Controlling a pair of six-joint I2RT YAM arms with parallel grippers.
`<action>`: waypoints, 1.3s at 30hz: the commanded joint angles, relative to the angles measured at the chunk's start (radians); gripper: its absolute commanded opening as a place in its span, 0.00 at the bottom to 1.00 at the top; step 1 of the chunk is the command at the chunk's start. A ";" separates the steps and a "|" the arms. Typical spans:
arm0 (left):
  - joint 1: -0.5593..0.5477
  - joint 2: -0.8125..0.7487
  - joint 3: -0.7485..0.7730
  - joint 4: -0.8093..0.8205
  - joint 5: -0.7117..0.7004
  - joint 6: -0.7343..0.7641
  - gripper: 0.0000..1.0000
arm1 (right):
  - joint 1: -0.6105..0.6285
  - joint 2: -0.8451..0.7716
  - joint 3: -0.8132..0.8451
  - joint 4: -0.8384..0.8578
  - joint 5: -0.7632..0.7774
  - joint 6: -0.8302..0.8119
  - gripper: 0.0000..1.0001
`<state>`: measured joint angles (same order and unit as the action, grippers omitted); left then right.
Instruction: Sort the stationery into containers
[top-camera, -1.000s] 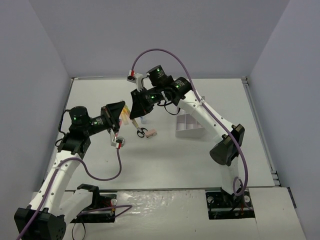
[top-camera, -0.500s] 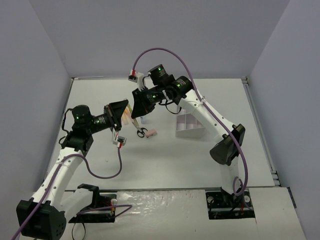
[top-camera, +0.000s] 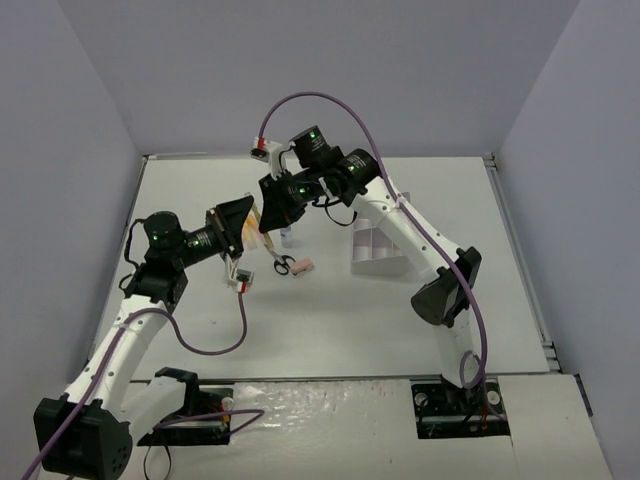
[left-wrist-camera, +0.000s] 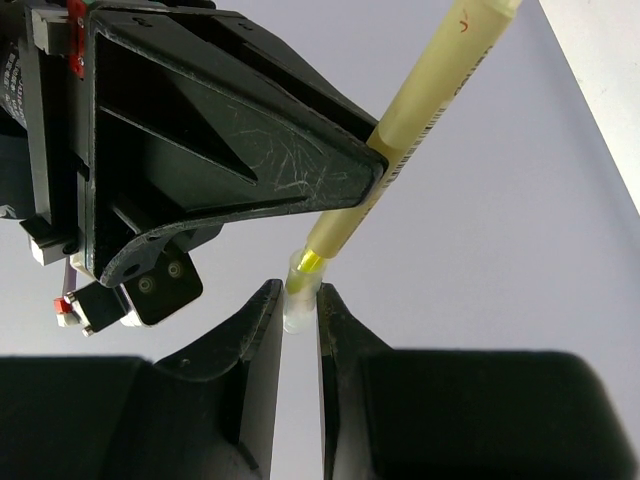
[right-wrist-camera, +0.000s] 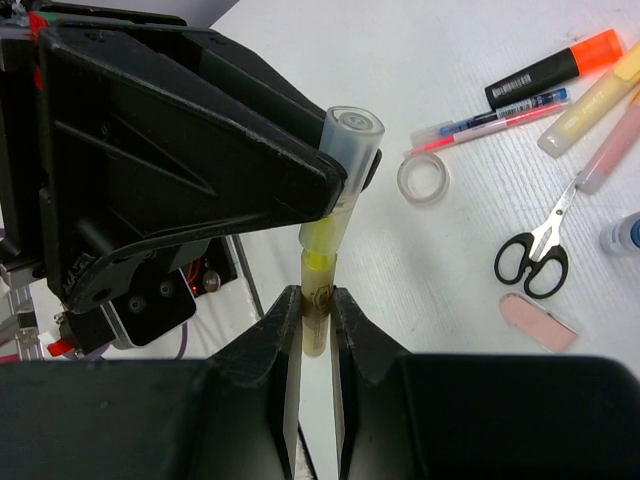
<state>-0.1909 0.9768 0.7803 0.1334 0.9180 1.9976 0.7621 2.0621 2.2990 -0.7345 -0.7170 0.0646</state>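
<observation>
Yellow highlighter (left-wrist-camera: 430, 110), gripped, spans left end effector (left-wrist-camera: 299, 303) to right end effector (right-wrist-camera: 316, 305).

A white worktop (top-camera: 330, 320) forms the floor of a plain enclosure, shut in by a pale grey back wall (top-camera: 330, 70), a left wall (top-camera: 50, 200) and a right wall (top-camera: 590, 180). A thin metal rail (top-camera: 522, 265) runs along the worktop's right edge. A shiny, creased white strip (top-camera: 330, 398) lies across its near edge.
</observation>
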 joint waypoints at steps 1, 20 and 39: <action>-0.072 -0.005 0.003 -0.021 0.264 0.745 0.00 | 0.018 -0.019 0.042 0.292 0.004 -0.040 0.00; -0.074 -0.020 -0.033 0.018 0.258 0.744 0.00 | 0.020 -0.051 -0.028 0.399 0.065 0.008 0.00; -0.073 0.003 -0.030 0.084 0.255 0.744 0.05 | 0.023 -0.114 -0.171 0.494 0.096 0.022 0.00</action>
<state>-0.1925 0.9813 0.7387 0.1902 0.9123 2.0071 0.7807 2.0111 2.1292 -0.5654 -0.6847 0.1044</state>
